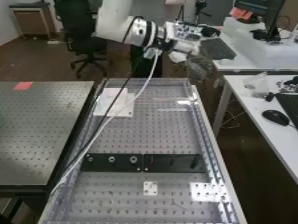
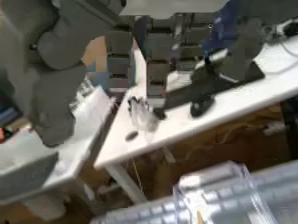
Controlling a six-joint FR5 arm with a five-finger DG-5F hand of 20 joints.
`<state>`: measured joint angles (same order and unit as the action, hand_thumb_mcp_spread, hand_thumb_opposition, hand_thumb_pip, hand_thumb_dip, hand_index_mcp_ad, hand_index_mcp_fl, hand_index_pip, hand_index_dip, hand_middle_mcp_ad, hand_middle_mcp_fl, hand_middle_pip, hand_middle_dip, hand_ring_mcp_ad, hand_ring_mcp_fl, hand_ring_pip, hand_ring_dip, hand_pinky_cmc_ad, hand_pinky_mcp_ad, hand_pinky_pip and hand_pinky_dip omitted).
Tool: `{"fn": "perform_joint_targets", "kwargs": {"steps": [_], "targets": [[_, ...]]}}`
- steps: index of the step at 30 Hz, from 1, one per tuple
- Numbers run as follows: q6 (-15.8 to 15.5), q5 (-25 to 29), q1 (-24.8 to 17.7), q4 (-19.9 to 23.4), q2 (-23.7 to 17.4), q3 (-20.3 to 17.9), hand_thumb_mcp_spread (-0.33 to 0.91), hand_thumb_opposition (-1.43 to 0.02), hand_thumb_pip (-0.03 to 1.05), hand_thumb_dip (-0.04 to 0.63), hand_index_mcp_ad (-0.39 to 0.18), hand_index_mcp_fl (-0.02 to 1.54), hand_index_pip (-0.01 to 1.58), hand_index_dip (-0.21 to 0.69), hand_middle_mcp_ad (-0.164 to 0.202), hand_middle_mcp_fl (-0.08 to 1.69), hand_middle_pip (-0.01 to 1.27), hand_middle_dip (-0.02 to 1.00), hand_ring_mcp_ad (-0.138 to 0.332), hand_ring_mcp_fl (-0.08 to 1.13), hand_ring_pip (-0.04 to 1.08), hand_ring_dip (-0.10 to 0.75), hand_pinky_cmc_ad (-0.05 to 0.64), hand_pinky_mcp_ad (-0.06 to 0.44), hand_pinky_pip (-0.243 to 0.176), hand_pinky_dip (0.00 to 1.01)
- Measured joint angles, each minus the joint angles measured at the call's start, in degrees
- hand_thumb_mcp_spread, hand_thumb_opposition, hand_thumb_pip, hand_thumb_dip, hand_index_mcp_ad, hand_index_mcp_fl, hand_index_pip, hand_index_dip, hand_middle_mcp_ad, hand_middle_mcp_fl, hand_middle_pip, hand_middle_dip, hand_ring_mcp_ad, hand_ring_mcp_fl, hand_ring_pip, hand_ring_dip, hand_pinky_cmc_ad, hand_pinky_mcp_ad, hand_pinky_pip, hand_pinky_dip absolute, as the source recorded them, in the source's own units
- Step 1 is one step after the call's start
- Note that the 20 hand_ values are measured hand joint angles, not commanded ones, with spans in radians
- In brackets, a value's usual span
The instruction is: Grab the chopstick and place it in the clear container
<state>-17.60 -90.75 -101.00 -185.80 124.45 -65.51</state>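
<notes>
Perforated bench (image 1: 149,135) | hand (image 1: 199,68) aloft near far corner | (fingers (image 2: 158,69) straight)

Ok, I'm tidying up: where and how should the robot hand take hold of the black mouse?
Probably by its two long sides, coming from above: the black mouse is a low, rounded oval lying flat on the white desk, with a dark keyboard close beside it.
</notes>
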Motion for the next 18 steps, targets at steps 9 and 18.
{"fn": "perform_joint_targets", "kwargs": {"steps": [9, 18], "targets": [[-1.39, 6.19, 1.53, 10.24, -9.71, -7.52, 0.24, -0.66, 0.42, 0.124, -0.176, 0.27, 0.04, 0.393, 0.024, 0.19, 0.08, 0.46, 0.113, 0.02, 0.09, 0.353, 0.483, 0.349, -0.124, 0.37], [-10.81, 12.67, 2.07, 16.13, -20.25, -18.28, 0.21, -0.67, 0.39, 0.086, -0.175, 0.34, 0.04, 0.398, 0.028, 0.10, 0.11, 0.33, 0.134, 0.01, 0.09, 0.230, 0.510, 0.379, -0.124, 0.28]]}}
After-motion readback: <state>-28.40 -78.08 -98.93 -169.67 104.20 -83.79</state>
